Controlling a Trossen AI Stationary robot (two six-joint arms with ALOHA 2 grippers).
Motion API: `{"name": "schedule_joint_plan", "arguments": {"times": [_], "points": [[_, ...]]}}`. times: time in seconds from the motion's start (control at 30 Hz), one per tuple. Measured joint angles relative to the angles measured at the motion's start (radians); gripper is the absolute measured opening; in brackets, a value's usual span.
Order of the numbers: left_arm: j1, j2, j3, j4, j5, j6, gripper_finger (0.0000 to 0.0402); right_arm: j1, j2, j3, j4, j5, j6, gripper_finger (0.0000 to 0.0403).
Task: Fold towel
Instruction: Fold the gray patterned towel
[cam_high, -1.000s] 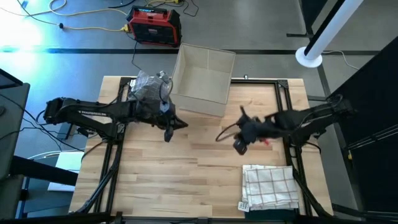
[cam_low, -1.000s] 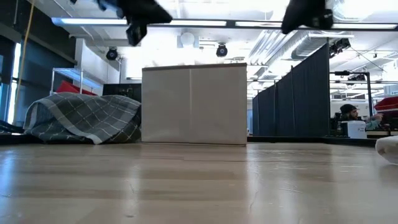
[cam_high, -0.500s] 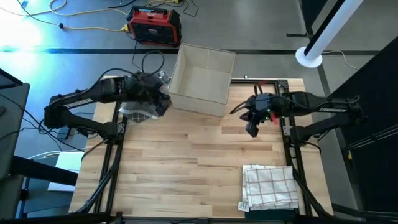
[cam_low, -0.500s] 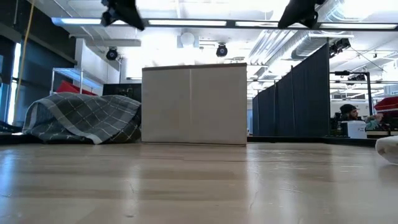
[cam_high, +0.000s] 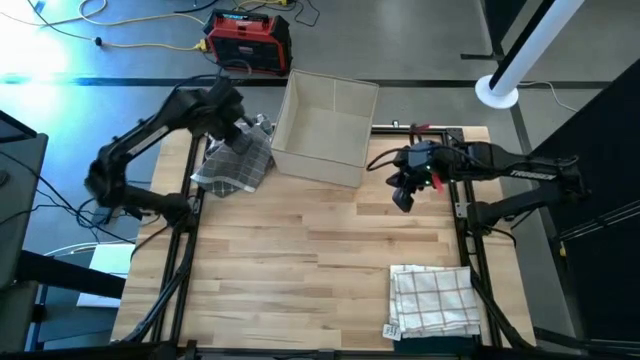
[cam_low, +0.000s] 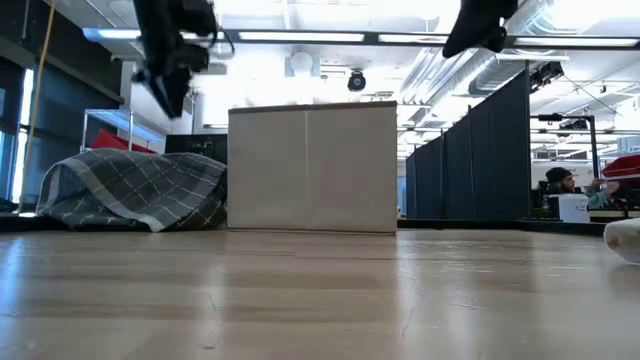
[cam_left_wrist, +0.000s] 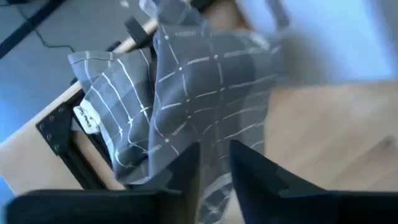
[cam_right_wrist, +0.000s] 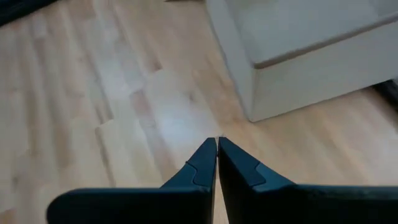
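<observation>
High view | grey plaid towel (cam_high: 236, 164) crumpled | left pincer (cam_left_wrist: 214, 165) apart | right pincer (cam_right_wrist: 217, 151) together

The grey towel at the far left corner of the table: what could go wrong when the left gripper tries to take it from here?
1. The grey towel lies crumpled, partly over the table's edge, so a pull might drop it off the table.
2. The left gripper, slightly open above the folds, may pinch several layers at once, which would make spreading harder.
3. The box stands right beside the towel; a swing toward the middle could knock it.

The right gripper hangs shut near the box.
</observation>
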Motion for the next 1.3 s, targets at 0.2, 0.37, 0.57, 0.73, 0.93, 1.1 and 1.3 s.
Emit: {"name": "schedule_joint_plan", "arguments": {"times": [0.2,0.37,0.57,0.73,0.93,1.1,1.3], "points": [[0.08,0.14,0.0,-0.028,0.003,0.176,0.0184,-0.03,0.0,0.0,-0.022,0.018,0.013,0.0002],[0.13,0.231,-0.001,-0.028,-0.023,0.244,0.0212,-0.03,0.0,0.0,-0.031,0.017,0.034,0.0002],[0.166,0.323,-0.006,-0.023,-0.033,0.24,0.0196,-0.03,0.0,0.0,-0.036,0.023,0.052,0.0002],[0.155,0.364,-0.034,-0.024,-0.032,0.256,0.0046,-0.03,0.0,0.0,-0.057,0.045,0.053,0.0002],[0.126,0.336,-0.014,-0.07,-0.134,0.22,0.0005,-0.03,0.0,0.0,-0.079,0.054,0.044,0.0002],[0.074,0.237,0.095,-0.239,-0.172,0.178,0.0002,-0.03,0.0,0.0,-0.079,0.055,0.022,0.0002],[-0.07,0.051,0.165,-0.332,-0.072,0.055,0.0001,-0.03,0.0,0.0,-0.078,0.055,0.002,0.0002]]}}
